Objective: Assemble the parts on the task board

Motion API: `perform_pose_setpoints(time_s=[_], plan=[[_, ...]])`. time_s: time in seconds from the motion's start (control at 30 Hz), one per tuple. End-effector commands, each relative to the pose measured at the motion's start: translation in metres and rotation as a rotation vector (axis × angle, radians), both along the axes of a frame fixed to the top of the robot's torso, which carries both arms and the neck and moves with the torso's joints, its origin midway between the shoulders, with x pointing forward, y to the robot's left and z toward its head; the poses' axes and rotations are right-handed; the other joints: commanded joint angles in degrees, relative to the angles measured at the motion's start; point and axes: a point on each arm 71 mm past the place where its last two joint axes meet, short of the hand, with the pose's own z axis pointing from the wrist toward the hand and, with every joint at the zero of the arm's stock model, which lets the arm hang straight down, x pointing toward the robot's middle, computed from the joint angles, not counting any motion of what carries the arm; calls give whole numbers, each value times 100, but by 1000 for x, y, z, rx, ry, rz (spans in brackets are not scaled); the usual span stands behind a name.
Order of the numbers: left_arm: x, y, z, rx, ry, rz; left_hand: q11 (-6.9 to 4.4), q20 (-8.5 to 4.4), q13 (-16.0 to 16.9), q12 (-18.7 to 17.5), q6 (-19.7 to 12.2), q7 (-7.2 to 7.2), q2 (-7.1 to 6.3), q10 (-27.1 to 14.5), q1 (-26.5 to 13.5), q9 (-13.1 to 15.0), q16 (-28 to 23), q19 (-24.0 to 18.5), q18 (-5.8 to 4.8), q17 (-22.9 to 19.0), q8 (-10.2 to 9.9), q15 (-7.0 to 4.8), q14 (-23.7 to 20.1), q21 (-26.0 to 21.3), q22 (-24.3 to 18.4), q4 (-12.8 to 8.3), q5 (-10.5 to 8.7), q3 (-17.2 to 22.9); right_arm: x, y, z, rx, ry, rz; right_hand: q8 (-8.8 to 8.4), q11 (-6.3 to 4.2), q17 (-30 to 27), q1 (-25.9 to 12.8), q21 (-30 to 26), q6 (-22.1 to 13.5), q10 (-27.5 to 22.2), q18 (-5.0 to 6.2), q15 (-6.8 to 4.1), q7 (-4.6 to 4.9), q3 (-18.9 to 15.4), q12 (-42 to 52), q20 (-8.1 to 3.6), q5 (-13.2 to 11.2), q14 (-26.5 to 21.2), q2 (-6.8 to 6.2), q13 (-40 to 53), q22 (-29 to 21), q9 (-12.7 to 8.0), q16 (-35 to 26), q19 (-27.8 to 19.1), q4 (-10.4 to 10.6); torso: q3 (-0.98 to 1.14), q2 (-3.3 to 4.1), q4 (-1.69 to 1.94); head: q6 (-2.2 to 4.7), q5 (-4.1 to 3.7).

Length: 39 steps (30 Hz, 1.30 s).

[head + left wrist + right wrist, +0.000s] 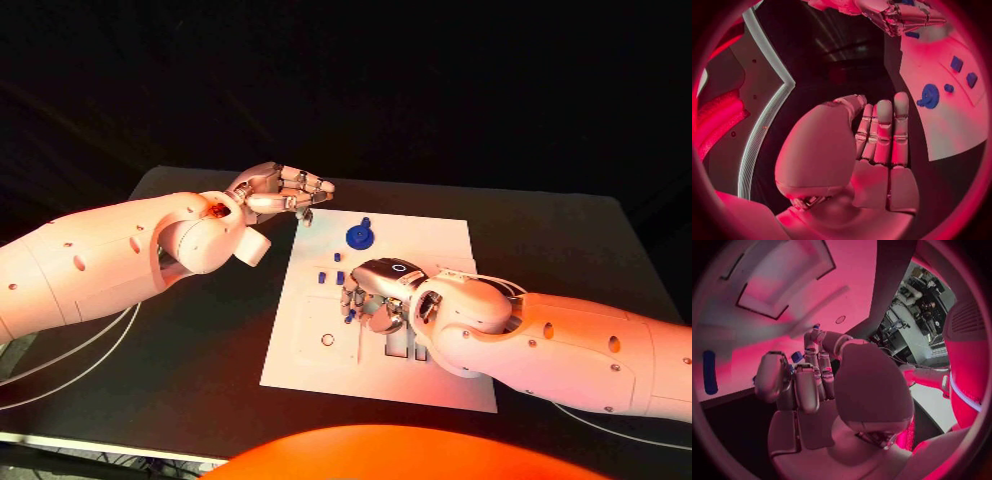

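1. Your right hand point(378, 292) is curled above the task board point(433, 240), fingers pinching a small blue part point(797, 356), apparently to seat it.
2. Your left hand point(277, 190) waits beyond the board's far corner, fingers together, empty; the round blue part point(361, 237) lies between the hands.

Black matte rectangular table point(562, 250); flat white rectangular task board plate point(433, 240) lies on its middle.

No readable text, labels or numbers anywhere.
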Motion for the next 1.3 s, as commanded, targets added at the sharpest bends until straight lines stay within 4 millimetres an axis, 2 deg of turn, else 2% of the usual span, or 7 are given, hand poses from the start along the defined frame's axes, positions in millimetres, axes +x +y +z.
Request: perform_pose_setpoints(time_s=[0.03,0.53,0.97,1.3], plan=[[0,-3,1,-9,3,-18,11,30,0,33,-22,-2,-5,-42,-63,5,23,5,44,-8,31,39,-9,-39,-9,0,-28,14,-1,1,-2,-20,0,13,14,-291,-5,-58,-25,14,320,-13,-39,8,21,19,3,25,280,8,6,360,9,3,-23,0,-1,2,-1,-1,-11],[0,-3,1,-7,6,-21,11,30,0,33,-22,-2,-5,-42,-63,5,23,5,44,-8,31,39,-9,-39,-9,0,-28,14,-1,6,-5,-57,-3,19,13,-289,-29,-87,-57,4,317,-5,-38,12,33,3,5,22,274,6,17,348,20,-8,-41,-14,-2,2,4,-1,-40],[0,-3,0,-7,9,-25,12,31,2,42,-28,-1,-5,-55,-74,12,27,11,44,-7,38,40,-7,-41,-12,-12,-28,20,-4,9,-7,-80,-7,39,3,-277,-148,-255,-199,-53,280,24,-25,26,-9,-70,18,168,243,-48,70,299,71,-70,-123,-54,-3,0,3,14,-48],[0,-2,0,-6,10,-24,13,31,2,45,-31,-2,-4,-67,-74,16,28,12,45,-8,42,40,-9,-42,-14,-23,-28,26,-5,9,-7,-67,4,44,-81,-245,-182,-404,-317,-239,176,42,2,58,-163,-161,45,300,235,-84,138,259,97,-78,-175,-75,-3,0,0,25,-42]])
